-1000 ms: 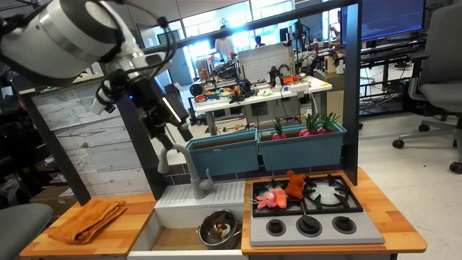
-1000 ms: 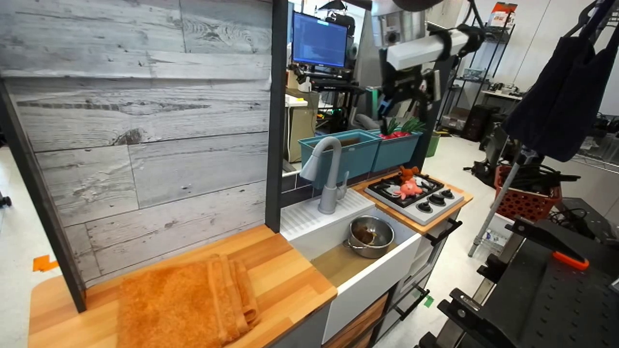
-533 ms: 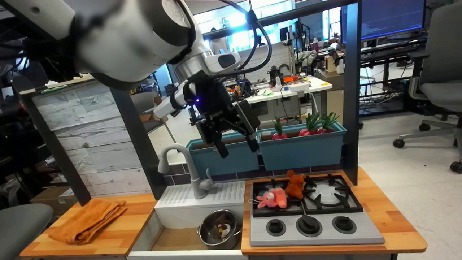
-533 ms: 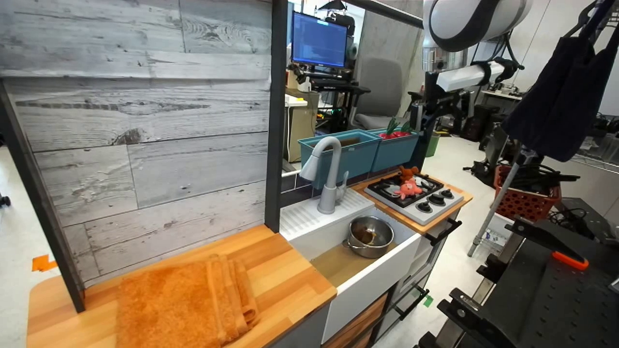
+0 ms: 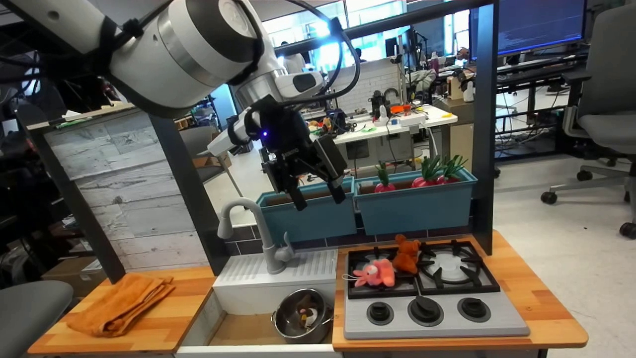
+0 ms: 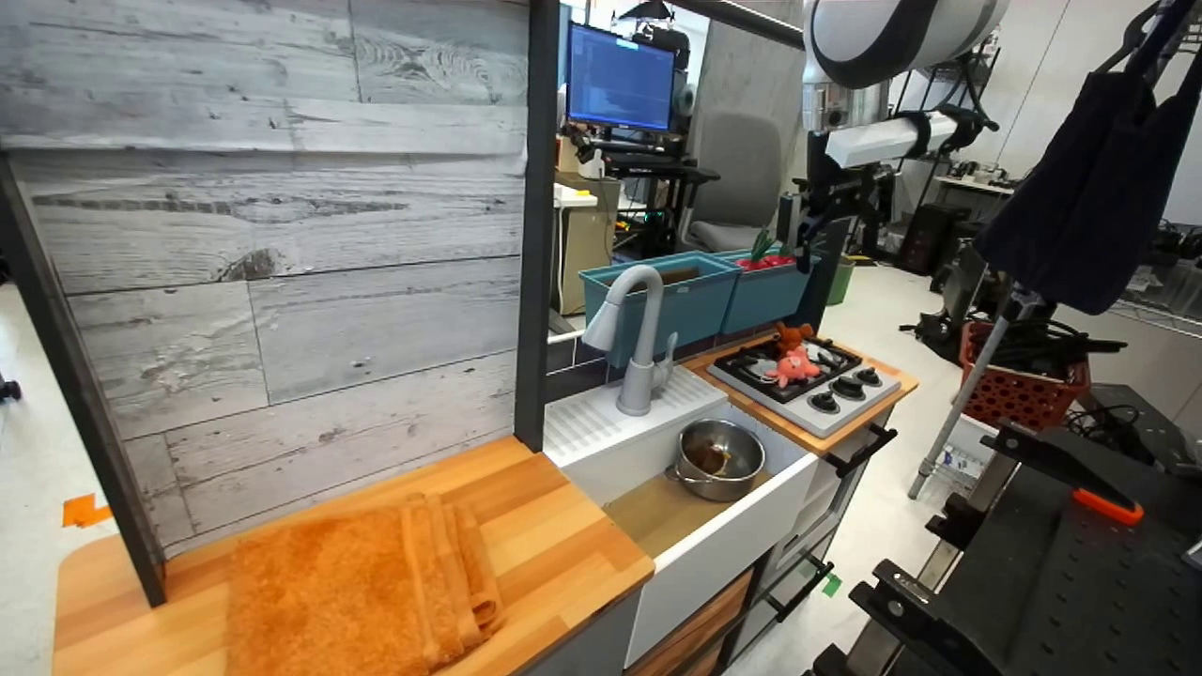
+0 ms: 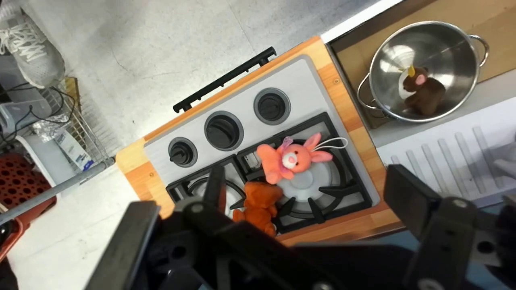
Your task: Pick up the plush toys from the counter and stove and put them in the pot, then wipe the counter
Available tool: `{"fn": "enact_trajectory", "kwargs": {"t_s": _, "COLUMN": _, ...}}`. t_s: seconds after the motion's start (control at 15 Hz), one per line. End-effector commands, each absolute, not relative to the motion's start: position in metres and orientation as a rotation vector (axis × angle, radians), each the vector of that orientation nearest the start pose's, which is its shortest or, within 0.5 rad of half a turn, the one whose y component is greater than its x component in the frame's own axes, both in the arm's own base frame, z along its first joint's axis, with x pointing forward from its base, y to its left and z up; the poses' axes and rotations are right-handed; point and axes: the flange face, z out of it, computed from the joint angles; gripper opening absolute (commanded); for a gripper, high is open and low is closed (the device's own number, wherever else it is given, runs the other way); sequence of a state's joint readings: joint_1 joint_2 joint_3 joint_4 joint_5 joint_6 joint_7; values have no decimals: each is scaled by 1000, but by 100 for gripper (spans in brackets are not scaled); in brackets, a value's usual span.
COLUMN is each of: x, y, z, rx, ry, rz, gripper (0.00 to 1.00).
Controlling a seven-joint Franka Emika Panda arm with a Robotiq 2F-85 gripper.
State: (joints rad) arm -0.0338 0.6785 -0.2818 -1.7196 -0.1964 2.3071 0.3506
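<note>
Stove [image 5: 400, 320]: bearing plush bunny [image 7: 291, 159], rust-orange plush [image 7: 260, 204].
Gripper [image 5: 319, 199]: parted, empty.
Bunny: best pinched midbody, clear of grate [image 7: 338, 190].

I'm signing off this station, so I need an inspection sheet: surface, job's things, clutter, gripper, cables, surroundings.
Surface: wooden counter, folded cloth lying on it.
Job's things: pink rabbit and red-orange toy on the stove; brown toy in the pot, which stands in the sink.
Clutter: red crate beyond the stove, dark things heaped in it.
Gripper: open, hanging high, nothing in it.
Cables: looped beside the arm; no snag seen.
Surroundings: office chair, monitor; shoe in the wrist view, so someone may be close.
</note>
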Motion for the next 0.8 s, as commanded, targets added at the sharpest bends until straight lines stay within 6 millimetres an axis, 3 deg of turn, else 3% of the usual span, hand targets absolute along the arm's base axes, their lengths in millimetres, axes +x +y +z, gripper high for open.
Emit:
{"fn": "enact_trajectory", "kwargs": {"t_s": 0.0, "x": 661, "y": -232, "z": 191, "rx": -3247, "ry": 922, "rz": 273, "gripper": 100}}
{"fn": "enact_trajectory", "kwargs": {"t_s": 0.33, "x": 674, "y": -261, "z": 132, "rx": -3252, "ry": 1069, "rz": 429, "gripper": 100}}
{"fn": "enact_trajectory", "kwargs": {"t_s": 0.53, "x": 693, "y": -271, "z": 83, "rx": -3152, "ry": 1245, "rz": 180, "gripper": 100}}
{"fn": "enact_trajectory", "kwargs": {"t_s": 0.73, "x": 711, "y": -267, "z": 59, "rx": -3080, "ry": 1308, "rz": -58, "gripper": 100}}
